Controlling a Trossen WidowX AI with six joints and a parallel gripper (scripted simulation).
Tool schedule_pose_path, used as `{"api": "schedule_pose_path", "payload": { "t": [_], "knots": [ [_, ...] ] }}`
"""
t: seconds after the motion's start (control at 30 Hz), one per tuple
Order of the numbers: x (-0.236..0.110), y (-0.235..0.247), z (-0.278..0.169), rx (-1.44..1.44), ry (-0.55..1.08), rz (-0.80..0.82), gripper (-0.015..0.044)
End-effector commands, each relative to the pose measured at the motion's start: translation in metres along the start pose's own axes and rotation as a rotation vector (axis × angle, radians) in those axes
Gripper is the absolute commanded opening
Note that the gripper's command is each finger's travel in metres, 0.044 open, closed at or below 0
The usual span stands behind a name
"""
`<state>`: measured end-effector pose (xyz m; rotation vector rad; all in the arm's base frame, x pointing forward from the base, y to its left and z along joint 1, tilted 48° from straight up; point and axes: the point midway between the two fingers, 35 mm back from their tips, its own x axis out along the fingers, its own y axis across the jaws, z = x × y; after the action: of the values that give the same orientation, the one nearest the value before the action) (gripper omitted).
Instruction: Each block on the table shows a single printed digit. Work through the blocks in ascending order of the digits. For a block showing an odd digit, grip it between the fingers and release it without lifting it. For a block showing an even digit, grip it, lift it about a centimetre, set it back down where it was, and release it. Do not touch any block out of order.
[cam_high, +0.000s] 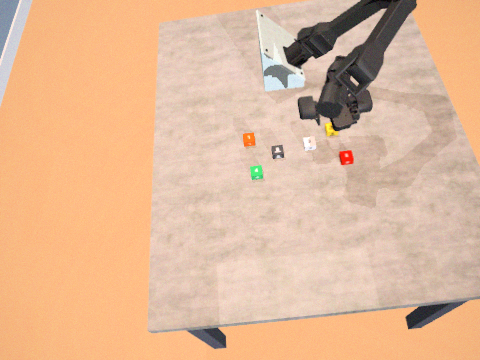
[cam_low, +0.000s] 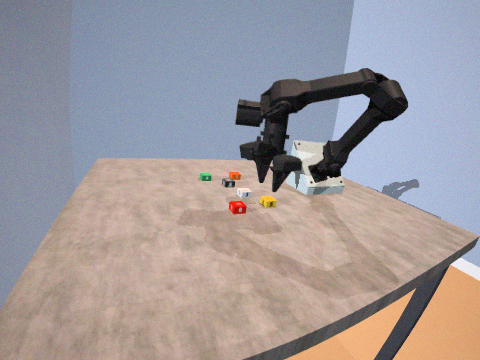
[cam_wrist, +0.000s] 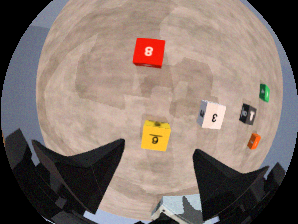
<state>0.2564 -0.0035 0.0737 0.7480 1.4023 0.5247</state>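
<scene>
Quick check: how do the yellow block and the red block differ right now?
The yellow block lies between the open gripper fingers in the wrist view; the red block lies farther ahead, outside them. Red shows an 8; yellow's digit is unclear. Both rest on the table, ungripped.

Six small digit blocks, all flat on the counter near frame centre: orange (cam_high: 249, 139), black marked 1 (cam_high: 277, 151), white marked 3 (cam_high: 310, 143), yellow (cam_high: 331, 130), red marked 8 (cam_high: 346, 157), green (cam_high: 256, 172) lowest; none touching another.
</scene>
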Motion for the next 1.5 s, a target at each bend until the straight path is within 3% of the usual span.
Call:
{"api": "schedule_pose_path", "payload": {
  "t": [0.0,0.83,1.2,1.47],
  "knots": [
    [0.007,0.003,0.001,-0.006,-0.019,0.003,0.0400],
    [0.043,0.003,0.001,-0.006,-0.019,0.005,0.0400],
    [0.043,0.003,0.001,-0.006,-0.019,0.005,0.0120],
    [0.043,0.003,0.001,-0.006,-0.019,0.005,0.0120]
  ]
}}
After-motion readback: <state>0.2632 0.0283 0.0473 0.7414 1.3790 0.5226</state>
